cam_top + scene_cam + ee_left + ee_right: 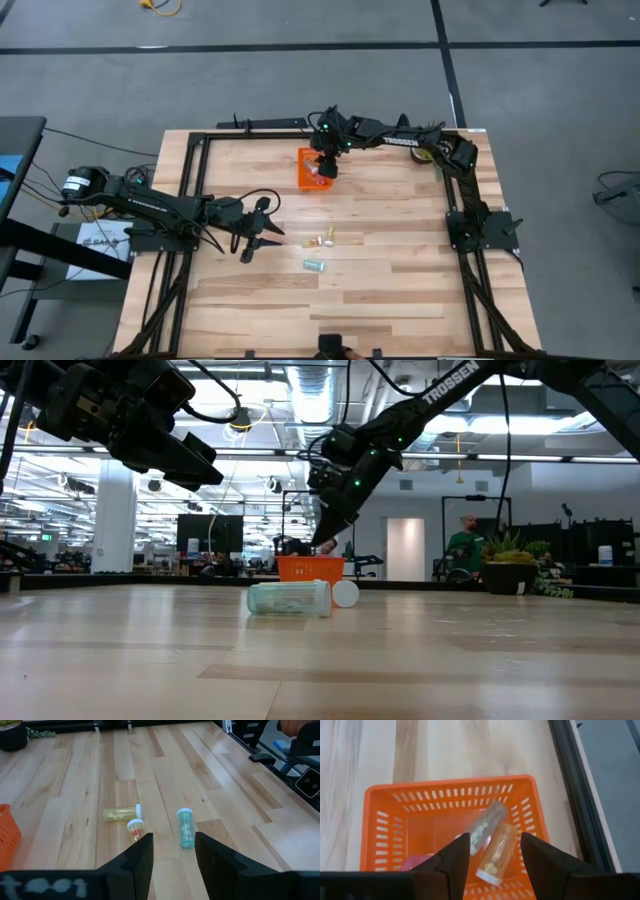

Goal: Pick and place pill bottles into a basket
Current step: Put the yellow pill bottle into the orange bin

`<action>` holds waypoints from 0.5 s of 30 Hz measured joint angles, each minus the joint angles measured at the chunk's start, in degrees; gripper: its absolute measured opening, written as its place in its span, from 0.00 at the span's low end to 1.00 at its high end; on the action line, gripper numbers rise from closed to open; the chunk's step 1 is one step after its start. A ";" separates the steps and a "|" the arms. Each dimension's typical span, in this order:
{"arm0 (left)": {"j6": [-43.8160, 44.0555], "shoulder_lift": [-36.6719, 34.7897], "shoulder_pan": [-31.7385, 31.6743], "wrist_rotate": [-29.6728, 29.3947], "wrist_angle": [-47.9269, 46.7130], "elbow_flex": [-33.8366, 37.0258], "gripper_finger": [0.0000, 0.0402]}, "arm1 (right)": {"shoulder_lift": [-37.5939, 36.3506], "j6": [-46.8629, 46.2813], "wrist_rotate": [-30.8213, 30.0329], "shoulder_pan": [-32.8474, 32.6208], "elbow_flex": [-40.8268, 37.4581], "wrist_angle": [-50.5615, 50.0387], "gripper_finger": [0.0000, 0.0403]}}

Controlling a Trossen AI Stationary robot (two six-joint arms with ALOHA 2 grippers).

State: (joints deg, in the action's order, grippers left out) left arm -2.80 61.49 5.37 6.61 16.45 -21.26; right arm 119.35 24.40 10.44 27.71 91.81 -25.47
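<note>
Wooden planks bear 3 cylindrical bottles [322, 242]; both jaws released, perforated basket [385, 805] below right's

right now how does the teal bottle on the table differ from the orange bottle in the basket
The teal bottle is pale green and see-through; the orange bottle is amber. The teal bottle lies on the bare table ahead of the left gripper; the orange bottle lies inside the basket under the right gripper. Both lie on their sides, hold pills, and neither is gripped.

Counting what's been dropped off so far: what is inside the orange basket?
The basket holds a clear bottle, an amber bottle and something pink. The right gripper covers the near part.
</note>
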 joint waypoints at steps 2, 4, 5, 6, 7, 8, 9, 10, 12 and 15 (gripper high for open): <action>0.01 0.00 0.00 -0.01 0.00 -0.01 0.34 | 0.00 0.03 0.00 0.01 0.00 -0.86 0.41; 0.02 0.00 0.00 0.00 0.00 0.00 0.34 | -0.02 0.04 0.00 0.08 -0.02 -2.02 0.40; 0.00 0.00 0.01 -0.01 0.01 -0.01 0.34 | -0.02 0.04 0.02 0.12 -0.02 -2.82 0.40; 0.00 0.00 0.00 0.00 0.00 0.00 0.34 | -0.04 0.04 0.01 0.12 -0.02 -3.60 0.39; 0.00 0.00 0.00 0.00 0.00 0.00 0.34 | -0.12 0.04 0.03 0.12 -0.03 -4.32 0.39; 0.00 0.00 0.01 0.00 0.00 0.00 0.34 | -0.41 0.04 0.12 0.14 -0.08 -5.25 0.38; 0.01 0.00 0.00 0.00 0.01 0.00 0.34 | -0.63 0.05 0.14 0.17 -0.09 -6.04 0.37; 0.00 0.00 0.01 -0.01 0.01 0.00 0.34 | -0.77 0.07 0.18 0.17 -0.06 -6.22 0.37; 0.00 0.00 0.00 0.00 0.03 0.00 0.34 | -0.94 0.04 0.24 0.17 -0.04 -7.16 0.35; 0.01 0.00 0.00 -0.06 0.04 0.00 0.34 | -2.42 0.06 2.16 0.15 -0.10 -9.27 0.33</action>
State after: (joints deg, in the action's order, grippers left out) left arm -2.79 61.49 5.37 6.55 16.49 -21.26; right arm 116.93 24.46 12.60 27.86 91.71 -34.75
